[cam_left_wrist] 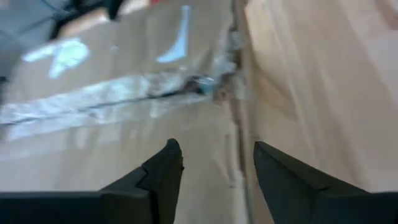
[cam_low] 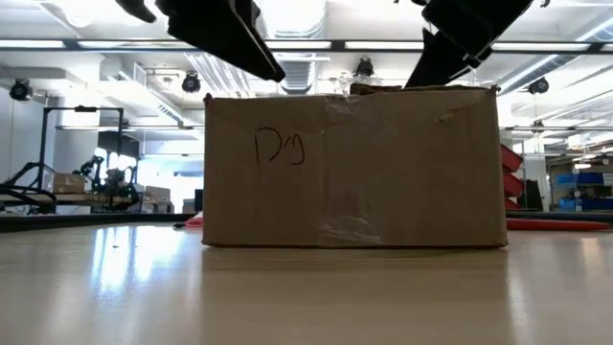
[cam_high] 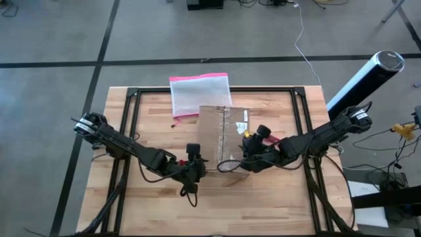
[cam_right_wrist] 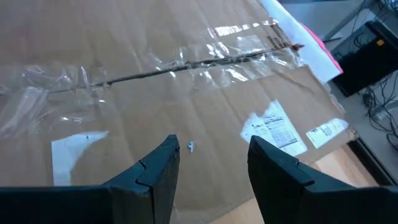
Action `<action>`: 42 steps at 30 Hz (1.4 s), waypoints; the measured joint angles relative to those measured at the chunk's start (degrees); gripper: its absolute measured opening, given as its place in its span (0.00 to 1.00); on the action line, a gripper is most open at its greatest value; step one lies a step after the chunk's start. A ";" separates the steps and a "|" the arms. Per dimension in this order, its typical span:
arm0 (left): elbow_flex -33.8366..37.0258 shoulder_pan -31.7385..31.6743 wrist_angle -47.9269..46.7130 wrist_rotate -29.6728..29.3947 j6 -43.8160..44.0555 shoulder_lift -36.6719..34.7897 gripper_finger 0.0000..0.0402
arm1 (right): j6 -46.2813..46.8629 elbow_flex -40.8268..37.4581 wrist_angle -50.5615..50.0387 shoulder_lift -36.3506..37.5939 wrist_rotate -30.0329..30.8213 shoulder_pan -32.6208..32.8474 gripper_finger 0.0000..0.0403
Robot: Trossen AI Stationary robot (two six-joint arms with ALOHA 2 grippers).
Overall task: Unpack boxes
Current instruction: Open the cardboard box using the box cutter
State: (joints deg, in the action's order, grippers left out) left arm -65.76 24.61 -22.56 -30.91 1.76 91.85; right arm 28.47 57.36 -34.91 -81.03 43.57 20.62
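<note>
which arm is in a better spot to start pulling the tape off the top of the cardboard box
Probably the right. Its open gripper hangs directly over the box top near the taped seam. The left gripper, also open, sits at the box's corner edge.

You have a wooden table [cam_high: 158, 118] with a black frame on its top, standing on a grey floor [cam_high: 52, 39] crossed by dark tape lines. A translucent pouch [cam_high: 197, 92] with a pink edge lies flat at the table's far edge, partly hanging past it. A small red bit [cam_high: 173, 123] sits on the wood just beside the pouch's near corner. Off the table's right far corner you see a black and white cylinder [cam_high: 366, 78] leaning at an angle. A white cable [cam_high: 304, 49] trails over the floor beyond the table. In the low view, ceiling lights [cam_low: 287, 24] and shelving [cam_low: 77, 182] fill the room behind.
</note>
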 joint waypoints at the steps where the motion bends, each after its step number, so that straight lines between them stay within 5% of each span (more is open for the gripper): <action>1: -0.02 -0.18 0.41 -1.60 -0.74 0.00 0.48 | -0.02 0.00 0.50 -0.46 -0.03 -0.27 0.41; 7: -0.04 -2.32 1.16 -4.58 -4.16 0.00 0.51 | -1.77 -0.02 1.23 -3.55 -1.01 -2.02 0.40; 16: -0.09 -2.67 1.59 3.27 -7.23 0.00 0.48 | -1.98 0.09 2.06 -7.20 -4.44 -4.60 0.41; 26: -0.09 -2.70 -0.68 3.41 -7.04 2.20 0.49 | -2.81 0.09 6.15 -8.20 -7.27 -4.87 0.38; 42: -0.09 -2.76 -1.95 -4.26 -7.30 2.56 0.47 | -3.66 0.02 11.34 -8.20 -16.85 -2.90 0.39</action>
State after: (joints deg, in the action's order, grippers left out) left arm -65.84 21.85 -24.51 -35.17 -5.54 94.41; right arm 24.80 57.39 -23.57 -89.23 26.72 17.72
